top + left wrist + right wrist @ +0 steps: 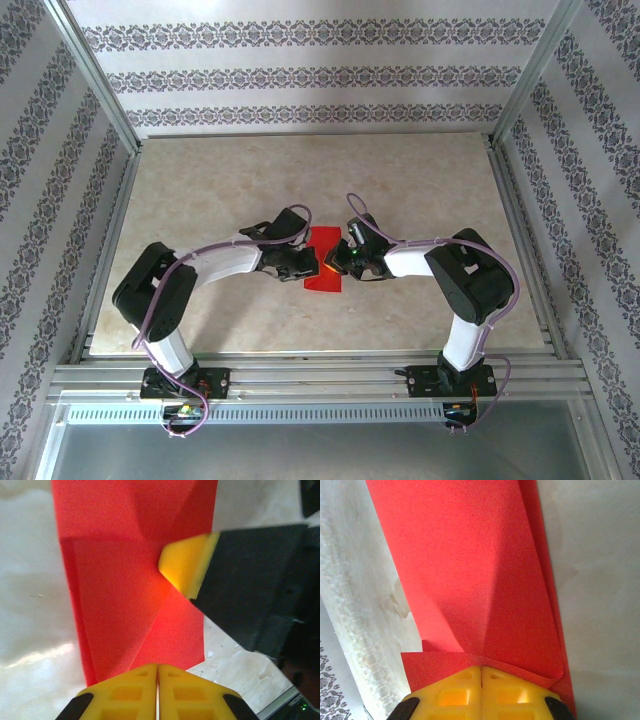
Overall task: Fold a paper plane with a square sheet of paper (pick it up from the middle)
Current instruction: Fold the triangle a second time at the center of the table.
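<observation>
Starting nearest, the left arm's base (185, 382) sits on the near left side of the red paper (322, 278), and the right arm's base (450, 380) sits on its near right side. Further in, the left gripper (158, 672) is at the paper's left edge. Its yellow fingers are nearly shut. I cannot tell if any paper is caught between them. The right gripper (346, 256) is at the paper's right edge. Its fingers are tight together, and its tip pushes down on the paper's middle. The paper lies flat on the table (200, 190), folded into a narrow strip with slanting creases. So some folds look done. It has no sharp nose or wings yet, so I think more folds are left. Beyond the paper is bare table, then a patterned wall (320, 80).
</observation>
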Tool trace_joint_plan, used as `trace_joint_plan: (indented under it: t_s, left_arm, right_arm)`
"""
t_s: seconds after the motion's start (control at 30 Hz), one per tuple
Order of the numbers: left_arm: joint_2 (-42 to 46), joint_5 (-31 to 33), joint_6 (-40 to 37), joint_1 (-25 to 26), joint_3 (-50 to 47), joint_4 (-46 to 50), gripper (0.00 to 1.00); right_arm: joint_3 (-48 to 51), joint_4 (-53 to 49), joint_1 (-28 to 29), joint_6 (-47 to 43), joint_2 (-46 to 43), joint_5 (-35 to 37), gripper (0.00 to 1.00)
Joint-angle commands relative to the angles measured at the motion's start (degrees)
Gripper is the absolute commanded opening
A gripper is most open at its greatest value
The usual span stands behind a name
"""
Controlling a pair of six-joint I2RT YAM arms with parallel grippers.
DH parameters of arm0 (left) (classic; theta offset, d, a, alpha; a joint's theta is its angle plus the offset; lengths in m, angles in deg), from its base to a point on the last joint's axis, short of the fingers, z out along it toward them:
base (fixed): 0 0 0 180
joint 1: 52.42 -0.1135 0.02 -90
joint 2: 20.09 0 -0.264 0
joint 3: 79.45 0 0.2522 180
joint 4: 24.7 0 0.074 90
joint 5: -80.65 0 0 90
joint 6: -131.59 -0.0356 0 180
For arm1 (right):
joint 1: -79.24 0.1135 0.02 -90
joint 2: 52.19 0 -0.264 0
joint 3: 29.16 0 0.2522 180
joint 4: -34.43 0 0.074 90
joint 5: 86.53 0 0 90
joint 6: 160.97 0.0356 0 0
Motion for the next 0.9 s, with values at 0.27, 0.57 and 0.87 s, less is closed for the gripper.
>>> trace_joint_plan:
  t_s: [0.27, 0.57, 0.87]
  left_arm:
    - [-4.74, 2.38, 2.04, 0.73, 2.42, 1.62, 0.06]
    - [-5.82, 2.77, 1.72, 0.73, 2.69, 1.01, 0.06]
    - [-6.41, 3.43, 1.58, 0.73, 1.53, 1.79, 0.03]
  right_arm:
    - [0.78, -6.2, 0.16, -2.83, 1.29, 1.86, 0.0]
    - [-2.17, -6.49, -0.63, -6.52, 0.35, -2.62, 0.03]
    - [-3.05, -6.14, -1.6, -7.86, -1.68, -4.01, 0.05]
